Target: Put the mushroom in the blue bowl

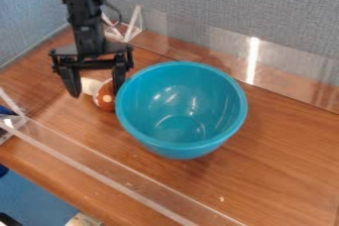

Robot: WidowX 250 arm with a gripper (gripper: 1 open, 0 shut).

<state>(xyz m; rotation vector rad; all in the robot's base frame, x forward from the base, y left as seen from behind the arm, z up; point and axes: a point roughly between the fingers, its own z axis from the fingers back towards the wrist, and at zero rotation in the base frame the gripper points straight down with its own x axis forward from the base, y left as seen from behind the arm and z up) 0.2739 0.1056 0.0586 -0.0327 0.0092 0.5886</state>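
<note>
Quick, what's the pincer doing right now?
Pincer: open, its tips on either side of the mushroom; whether they touch it can't be told.

one blue bowl (180,110) sits at center; one mushroom (105,94) lies at its left; one gripper (91,75) hangs at upper left; and one white rack, or perhaps two, partly seen, stands at the left edge.
</note>
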